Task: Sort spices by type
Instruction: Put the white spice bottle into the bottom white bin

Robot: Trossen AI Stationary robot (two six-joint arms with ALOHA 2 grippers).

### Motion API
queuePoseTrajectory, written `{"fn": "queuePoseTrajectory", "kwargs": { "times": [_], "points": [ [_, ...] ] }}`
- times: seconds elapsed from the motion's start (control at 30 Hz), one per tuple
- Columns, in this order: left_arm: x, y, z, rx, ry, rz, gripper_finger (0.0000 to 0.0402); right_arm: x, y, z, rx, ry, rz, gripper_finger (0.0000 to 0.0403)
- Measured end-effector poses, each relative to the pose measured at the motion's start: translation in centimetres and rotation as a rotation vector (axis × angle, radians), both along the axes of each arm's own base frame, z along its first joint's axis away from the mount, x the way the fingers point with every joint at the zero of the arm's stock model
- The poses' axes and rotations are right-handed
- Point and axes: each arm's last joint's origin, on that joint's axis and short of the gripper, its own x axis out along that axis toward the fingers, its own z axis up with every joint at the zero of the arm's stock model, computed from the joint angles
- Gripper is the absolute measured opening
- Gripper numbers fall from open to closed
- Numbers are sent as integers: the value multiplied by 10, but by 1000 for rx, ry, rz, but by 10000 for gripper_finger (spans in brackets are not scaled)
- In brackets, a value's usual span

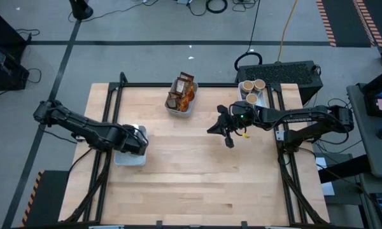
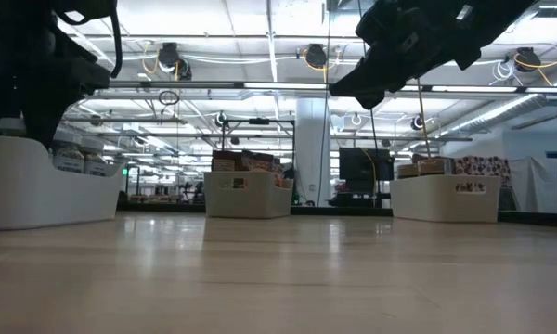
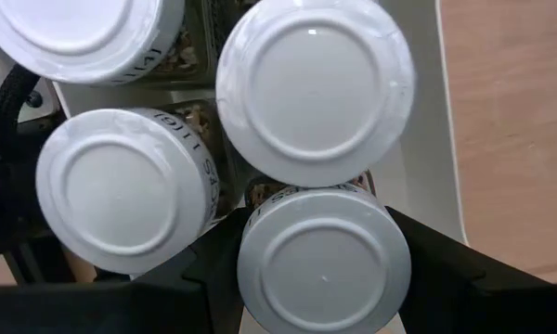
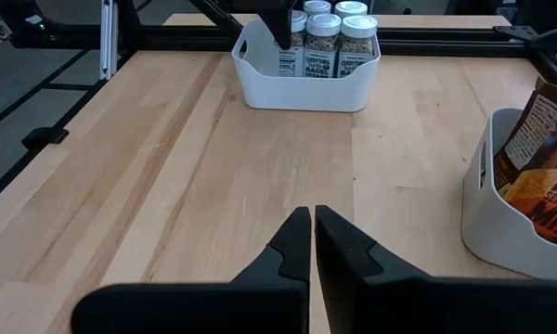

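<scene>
In the left wrist view I look down on several white-capped jars point(image 3: 314, 88) standing upright in a white tray point(image 1: 130, 156) at the table's left. My left gripper point(image 3: 323, 264) points down into that tray, its fingers closed on the nearest jar point(image 3: 323, 278). My right gripper point(image 4: 312, 232) hangs shut and empty above the table's middle right point(image 1: 221, 130). Dark-brown and orange packets point(image 1: 182, 92) stand in a tray at the far middle. Tan-topped tubs point(image 1: 252, 88) sit in a tray at the far right. My left gripper pinches the jar between its two fingers point(image 3: 200, 278), one on each side just below the white cap's rim point(image 3: 249, 243). The fingers come from above, pointing down. The jar stands upright among the other jars; whether its bottom rests on the tray floor is hidden.
Bare wood stretches across the table's middle and near side point(image 1: 197, 184). The packet tray point(image 4: 501, 223) stands close to my right gripper. A black frame rail point(image 1: 178, 84) runs along the far edge, and dark equipment point(image 1: 286, 73) sits behind the tub tray.
</scene>
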Motion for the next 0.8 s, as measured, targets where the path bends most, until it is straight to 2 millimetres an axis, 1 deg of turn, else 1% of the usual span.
{"fn": "queuePoseTrajectory", "kwargs": {
  "times": [0.2,0.27,0.4,0.5,0.7,0.8],
  "points": [
    [0,0,-1,1,-1,0,209,0,0,0,0,0,0,0],
    [0,0,-1,0,-5,0,222,0,0,0,0,0,0,0],
    [0,0,-1,-4,-5,0,261,0,0,0,0,0,0,0],
    [0,0,-1,-11,-3,0,276,0,0,0,0,0,0,0],
    [0,-1,-1,-30,3,-8,281,0,0,0,0,0,0,0],
    [2,-2,5,-51,-5,-54,282,0,0,0,0,-1,0,0]
  ]
}}
